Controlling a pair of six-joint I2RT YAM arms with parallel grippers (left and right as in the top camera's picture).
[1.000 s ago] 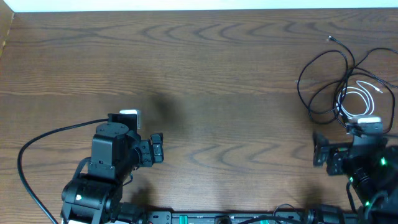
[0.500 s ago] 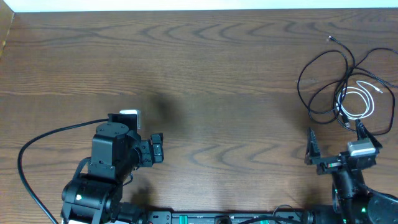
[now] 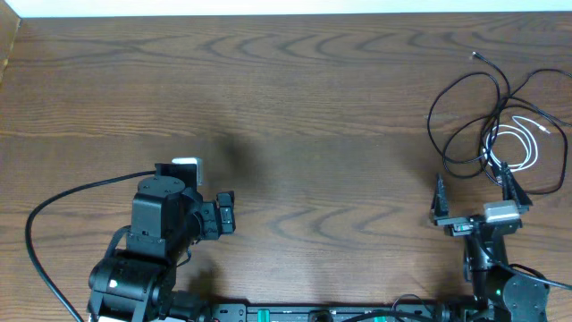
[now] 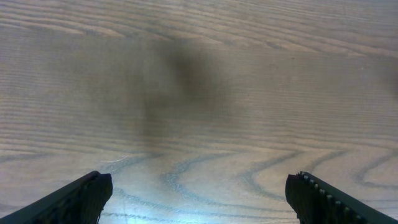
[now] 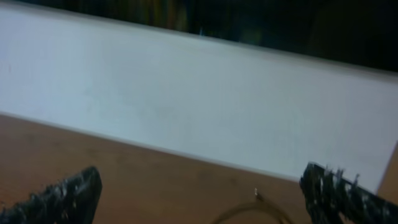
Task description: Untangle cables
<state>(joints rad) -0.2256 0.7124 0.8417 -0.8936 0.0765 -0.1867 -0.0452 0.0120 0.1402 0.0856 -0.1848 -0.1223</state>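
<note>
At the far right of the brown wood-grain counter lie thin black cables, looped and crossed, with a short white cable coiled among them. The right jaws stand spread wide and empty high above the counter, well short of that coil. The left jaws, also released, hover over the counter.

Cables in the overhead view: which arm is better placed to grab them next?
Right. The right claw, open, is high above the table, nearer the cables; the left claw is far across the table.
</note>
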